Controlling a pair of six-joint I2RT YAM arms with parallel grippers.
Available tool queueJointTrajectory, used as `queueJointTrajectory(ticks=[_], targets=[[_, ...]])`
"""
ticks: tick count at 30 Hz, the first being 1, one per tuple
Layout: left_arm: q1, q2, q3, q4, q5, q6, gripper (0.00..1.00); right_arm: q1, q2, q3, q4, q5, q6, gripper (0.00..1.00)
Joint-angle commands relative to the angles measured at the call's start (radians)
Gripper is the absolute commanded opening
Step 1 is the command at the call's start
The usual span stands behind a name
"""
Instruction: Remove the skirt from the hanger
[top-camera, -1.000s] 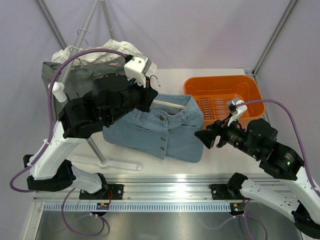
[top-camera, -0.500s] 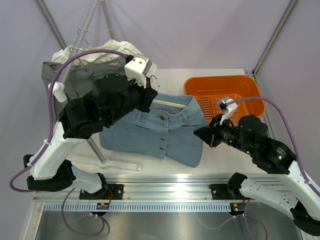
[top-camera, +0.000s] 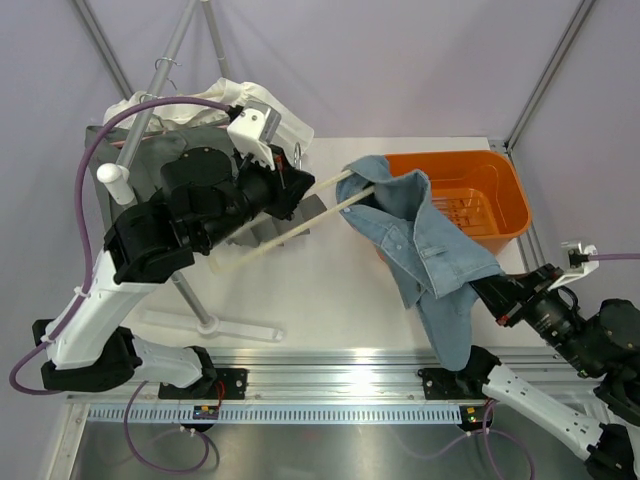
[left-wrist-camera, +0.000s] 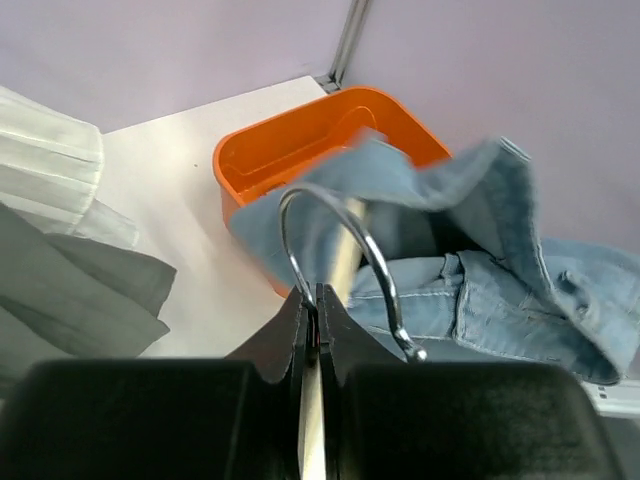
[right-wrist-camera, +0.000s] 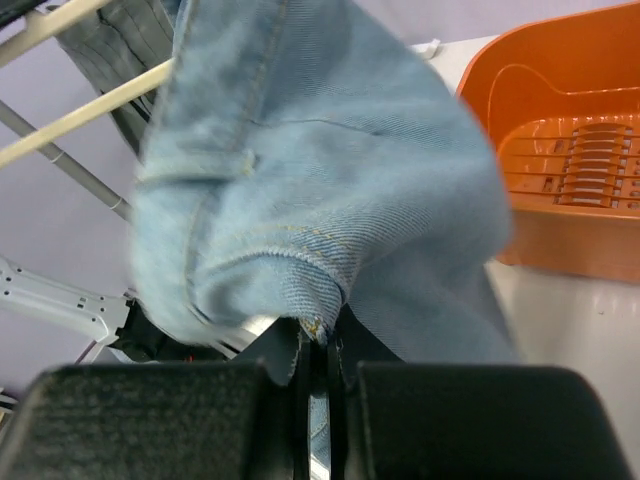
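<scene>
White tabletop (top-camera: 330, 290), lilac walls; the left gripper (left-wrist-camera: 316, 305) clamps the pale wooden hanger (top-camera: 300, 225) at its metal hook (left-wrist-camera: 375, 265), bar pointing right; the blue denim skirt (top-camera: 430, 250) clings to the far tip beside the orange plastic basket (top-camera: 500, 175); the right gripper (right-wrist-camera: 318, 345), pinching its hem, lies beyond that tip, so a rightward pull should free it.

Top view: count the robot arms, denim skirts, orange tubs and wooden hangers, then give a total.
Robot arms: 2, left arm and right arm
Denim skirt: 1
Orange tub: 1
Wooden hanger: 1
Total: 5
</scene>
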Motion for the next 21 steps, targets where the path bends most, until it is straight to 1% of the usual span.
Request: queueJointTrajectory(ticks=[1,2,3,5,6,8,9,11,12,14,15,16,17,20,21], targets=[[0.035,-0.028,0.057,0.086,0.04,0.038,0.0,-0.006,0.15,0.026,0.072,0.013,0.008,0.0],[0.035,-0.017,0.069,0.089,0.08,0.028,0.0,-0.006,0.184,0.028,0.099,-0.005,-0.009,0.0],[0.035,-0.003,0.095,0.099,0.164,0.002,0.0,-0.006,0.251,0.037,0.125,-0.019,-0.018,0.0],[0.035,0.001,0.104,0.125,0.256,-0.021,0.0,-0.006,0.324,0.058,0.198,-0.022,-0.061,0.0],[0.035,-0.002,0.1,0.158,0.335,-0.049,0.0,-0.006,0.4,0.098,0.214,-0.019,-0.075,0.0],[0.035,-0.022,0.086,0.191,0.42,-0.071,0.0,-0.006,0.48,0.156,0.259,-0.007,-0.121,0.0],[0.035,-0.031,0.069,0.227,0.483,-0.092,0.0,-0.008,0.556,0.225,0.273,0.005,-0.135,0.0],[0.035,-0.083,0.04,0.285,0.552,-0.115,0.0,-0.009,0.638,0.311,0.288,0.062,-0.184,0.0],[0.035,-0.103,0.022,0.363,0.618,-0.144,0.0,-0.027,0.718,0.409,0.288,0.077,-0.199,0.0],[0.035,-0.165,-0.038,0.447,0.677,-0.181,0.0,-0.066,0.787,0.501,0.288,0.074,-0.219,0.0],[0.035,-0.181,-0.051,0.505,0.71,-0.217,0.0,-0.133,0.847,0.584,0.291,0.056,-0.218,0.0],[0.035,-0.19,-0.052,0.521,0.724,-0.233,0.0,-0.173,0.878,0.625,0.287,-0.011,-0.215,0.0],[0.035,-0.201,-0.045,0.526,0.735,-0.254,0.0,-0.207,0.904,0.708,0.281,-0.034,-0.212,0.0],[0.035,-0.209,-0.012,0.523,0.775,-0.267,0.0,-0.294,0.996,0.834,0.239,-0.065,-0.236,0.0],[0.035,-0.219,-0.006,0.517,0.773,-0.267,0.0,-0.313,1.043,0.924,0.218,-0.064,-0.239,0.0]])
